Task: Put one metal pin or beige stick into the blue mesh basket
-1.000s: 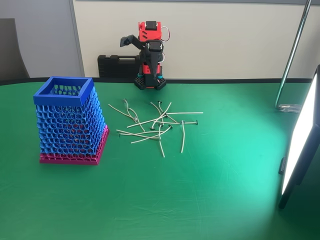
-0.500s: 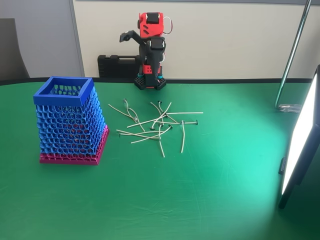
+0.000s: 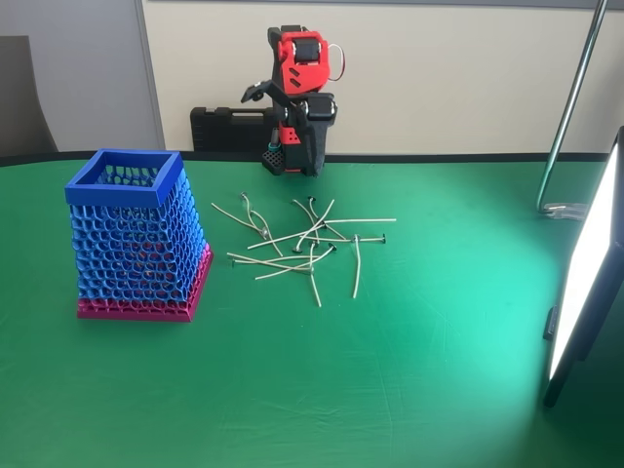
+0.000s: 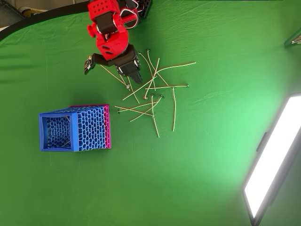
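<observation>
Arm swung out from its folded rest toward the pins

The pincer (image 4: 113, 70), seen nearly closed and empty, has been carried forward over the desk (image 4: 207, 155); the metal pin (image 4: 174, 109) lies beyond it, the blue mesh basket (image 4: 74, 128) off to one side.

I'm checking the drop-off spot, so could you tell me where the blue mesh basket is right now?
In the fixed view the blue mesh basket stands upright at the table's left, just left of the scattered pins.

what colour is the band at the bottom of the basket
Magenta-pink, under the blue lattice of the basket; the band shows best in the fixed view.
</observation>
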Robot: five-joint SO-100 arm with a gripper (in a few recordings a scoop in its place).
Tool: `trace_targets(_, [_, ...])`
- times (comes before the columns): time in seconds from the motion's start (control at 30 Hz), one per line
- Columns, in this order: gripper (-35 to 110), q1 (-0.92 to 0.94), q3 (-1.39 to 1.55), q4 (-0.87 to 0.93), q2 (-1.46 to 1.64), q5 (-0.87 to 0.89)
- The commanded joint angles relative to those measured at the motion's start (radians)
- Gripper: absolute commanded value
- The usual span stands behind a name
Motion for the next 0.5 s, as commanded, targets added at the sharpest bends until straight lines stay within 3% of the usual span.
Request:
trace_targets(0.0, [13, -0.029, -0.046, -0.015, -0.069, 0.005])
trace_targets(0.47, [12, -0.181, -0.229, -0.028, -0.362, 0.038])
